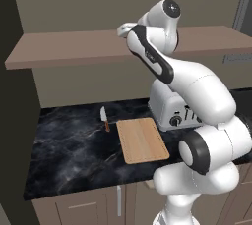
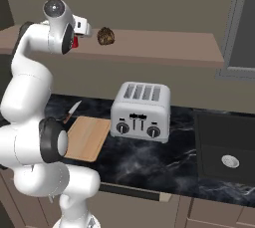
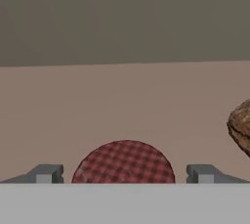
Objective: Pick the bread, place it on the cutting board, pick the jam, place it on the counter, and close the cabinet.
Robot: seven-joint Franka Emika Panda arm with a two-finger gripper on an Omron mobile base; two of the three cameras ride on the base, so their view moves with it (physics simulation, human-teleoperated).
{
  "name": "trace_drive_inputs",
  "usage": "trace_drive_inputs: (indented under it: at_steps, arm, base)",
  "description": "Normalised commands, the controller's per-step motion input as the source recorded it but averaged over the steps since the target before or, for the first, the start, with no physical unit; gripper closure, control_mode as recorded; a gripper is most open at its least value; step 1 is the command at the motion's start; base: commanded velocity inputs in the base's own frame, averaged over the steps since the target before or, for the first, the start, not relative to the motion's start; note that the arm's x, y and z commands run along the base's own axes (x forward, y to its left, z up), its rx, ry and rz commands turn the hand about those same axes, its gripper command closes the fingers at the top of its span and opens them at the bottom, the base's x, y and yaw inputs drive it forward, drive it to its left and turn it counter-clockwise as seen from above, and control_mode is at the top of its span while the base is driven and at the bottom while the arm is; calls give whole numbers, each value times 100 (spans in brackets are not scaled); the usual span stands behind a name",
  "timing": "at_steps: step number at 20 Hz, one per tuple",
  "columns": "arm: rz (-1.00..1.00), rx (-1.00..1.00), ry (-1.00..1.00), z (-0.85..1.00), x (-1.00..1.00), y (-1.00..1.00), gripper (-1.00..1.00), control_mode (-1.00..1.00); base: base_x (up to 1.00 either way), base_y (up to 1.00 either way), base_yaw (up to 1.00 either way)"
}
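The jam [image 3: 124, 162], a red jar with a checked lid, stands on the brown shelf of the cabinet [image 2: 164, 43]. My gripper [image 3: 124, 173] is open, one fingertip on either side of the jar with a gap at each. The dark lumpy bread [image 2: 105, 36] sits on the same shelf just right of the jar, and shows at the right edge of the hand view as the bread [image 3: 240, 127]. Below, the pale cutting board [image 1: 142, 140] lies bare on the black veined counter [image 1: 74, 145].
A knife [image 1: 104, 119] lies left of the board's far corner. A silver toaster [image 2: 141, 110] stands right of the board, and a dark sink [image 2: 226, 147] further right. A grey-framed window is set in the wall by the shelf's right end. My arm's elbow hangs left of the toaster.
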Motion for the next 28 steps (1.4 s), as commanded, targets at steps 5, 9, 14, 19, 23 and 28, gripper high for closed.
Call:
trace_drive_inputs:
  at_steps: [5,9,14,19,23,28]
  arm:
    - [2,0,0,-4,0,0,100,-100]
    - [1,0,0,0,0,0,100,-100]
    - [0,0,0,0,0,0,100,-100]
    - [0,0,0,0,-1,0,100,-100]
    - [0,0,0,0,-20,0,100,-100]
    - [0,0,0,0,-36,0,100,-100]
  base:
    - [0,0,0]
    - [0,0,0]
    - [0,0,0]
    - [0,0,0]
    - [0,0,0]
    - [0,0,0]
